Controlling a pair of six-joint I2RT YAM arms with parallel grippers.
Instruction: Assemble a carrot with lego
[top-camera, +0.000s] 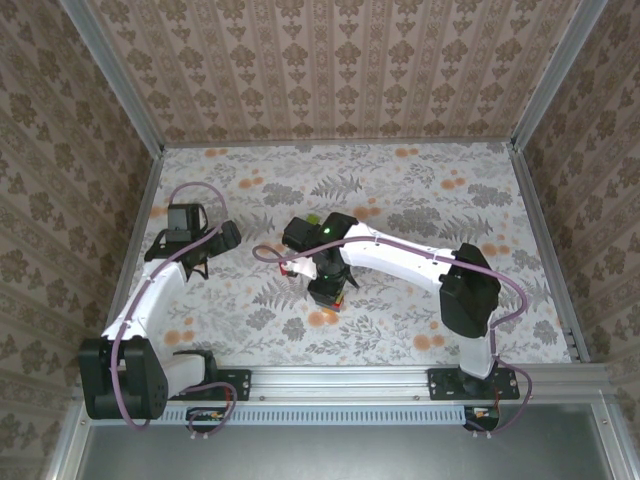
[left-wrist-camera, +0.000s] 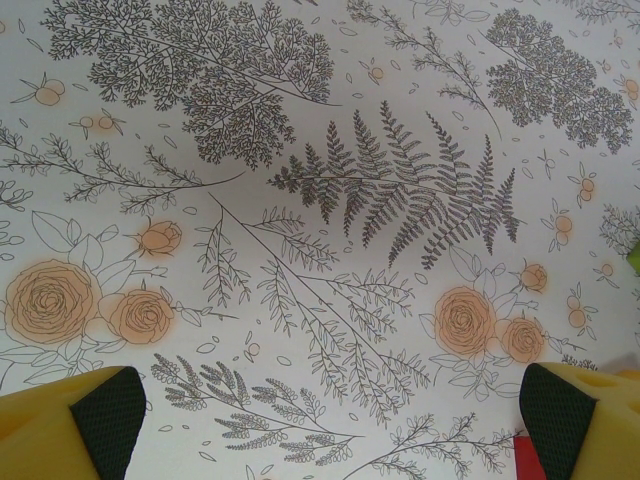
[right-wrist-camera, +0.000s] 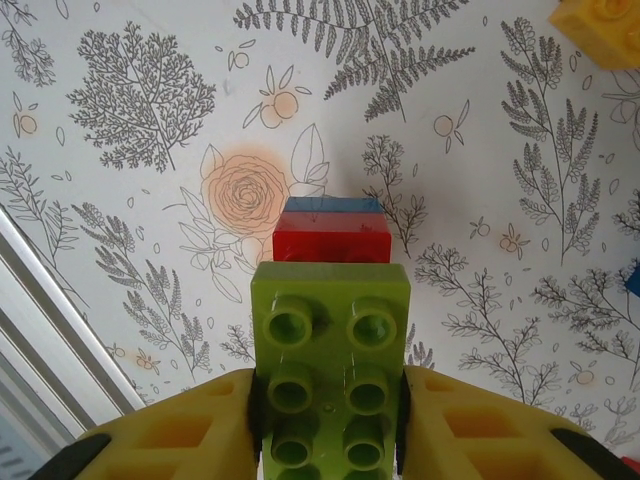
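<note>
Floral counter (left-wrist-camera: 300, 120) lies beneath my wide-open, empty left tool (left-wrist-camera: 325, 425), while my right tool (right-wrist-camera: 330, 440) pinches a light green brick (right-wrist-camera: 330, 330) joined to a red brick (right-wrist-camera: 331, 243).

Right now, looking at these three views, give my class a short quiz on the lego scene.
1. True or false: the left end effector grips a brick.
2. Which brick sits between the fingers of the right end effector? A) magenta brick B) light green brick C) white brick
3. Fill in: in the right wrist view, the stack runs light green brick, ___, blue brick.
Key: 1 false, it is open and empty; 2 B; 3 red brick.
</note>
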